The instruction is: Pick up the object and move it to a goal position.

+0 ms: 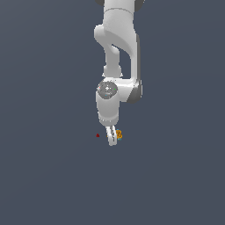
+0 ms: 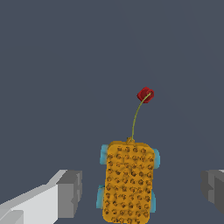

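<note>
1. Red dot (image 1: 97, 135): in the exterior view it lies on the plain dark grey surface (image 1: 44, 176), to the exterior view's left of the gripper and apart from it. No edge or corner of the surface is visible, so none can serve as a reference.
2. Arm (image 1: 117, 48): white Franka Panda, descending from the top of the exterior view, wrist pointing down.
3. Gripper (image 1: 112, 137): lowered close to the surface. In the wrist view the two grey finger pads (image 2: 70, 193) stand wide apart, with clear gaps on both sides of the object.
4. Object (image 1: 118, 135): an orange-yellow dimpled toy with four cyan wheels (image 2: 104, 154). It lies between the spread fingers, untouched, just to the exterior view's right of the fingertips.
5. A thin stalk runs from the object to a red knob (image 2: 145, 94).
</note>
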Controlling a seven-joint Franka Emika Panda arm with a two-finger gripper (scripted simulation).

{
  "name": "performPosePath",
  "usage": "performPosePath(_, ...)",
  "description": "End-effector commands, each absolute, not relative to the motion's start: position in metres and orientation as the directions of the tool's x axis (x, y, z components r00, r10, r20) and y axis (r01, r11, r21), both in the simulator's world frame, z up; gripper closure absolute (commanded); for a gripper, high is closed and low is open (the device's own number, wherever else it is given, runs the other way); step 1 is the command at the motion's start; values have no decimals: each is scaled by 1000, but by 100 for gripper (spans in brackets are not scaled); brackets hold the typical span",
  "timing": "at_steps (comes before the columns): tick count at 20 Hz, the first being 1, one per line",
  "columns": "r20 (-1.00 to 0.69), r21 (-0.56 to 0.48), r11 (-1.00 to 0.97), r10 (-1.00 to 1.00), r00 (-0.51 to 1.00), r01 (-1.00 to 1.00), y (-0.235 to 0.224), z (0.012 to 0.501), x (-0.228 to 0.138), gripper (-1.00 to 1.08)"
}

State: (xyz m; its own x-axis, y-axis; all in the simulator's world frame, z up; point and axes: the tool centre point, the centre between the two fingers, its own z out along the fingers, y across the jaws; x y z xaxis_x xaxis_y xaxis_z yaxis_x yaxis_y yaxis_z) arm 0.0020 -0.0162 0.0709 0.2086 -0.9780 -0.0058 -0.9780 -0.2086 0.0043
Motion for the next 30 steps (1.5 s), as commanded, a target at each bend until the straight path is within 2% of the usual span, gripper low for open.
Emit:
performPosePath(1, -3, 2, -172, -985, 172, -985, -17, 68, 2, -92)
performPosePath(13, 0, 0, -130, -991, 130, -991, -18, 62, 3, -92)
performPosePath(27, 0, 0, -125, -992, 125, -992, -18, 15, 3, -92)
performPosePath(28, 0, 0, -125, -992, 125, -992, -18, 15, 3, 108)
performPosePath(30, 0, 0, -125, -992, 125, -992, -18, 15, 3, 108)
